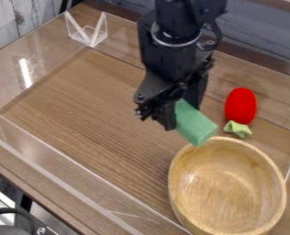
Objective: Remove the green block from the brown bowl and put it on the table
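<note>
We see the green block [195, 123] held between the two black fingers of the gripper [172, 108], which close on its upper end, so the jaws are gripping the block and are not free. The block hangs tilted, its upper end hidden between the fingers and its lower end pointing down and to the right, toward the rim of the brown bowl [228, 190]. The lower end is just beside the far edge of the bowl, outside it, and we cannot tell if it touches the table [80, 101] or is a little above it. The gripper points almost straight down from the black arm above it. The bowl stands at the near right part of the table, and we see nothing inside it, only the light wood of its bottom. A red toy with small green leaves [239, 109] lies on the table to the right of the block, near it but apart from it and beyond the bowl.
</note>
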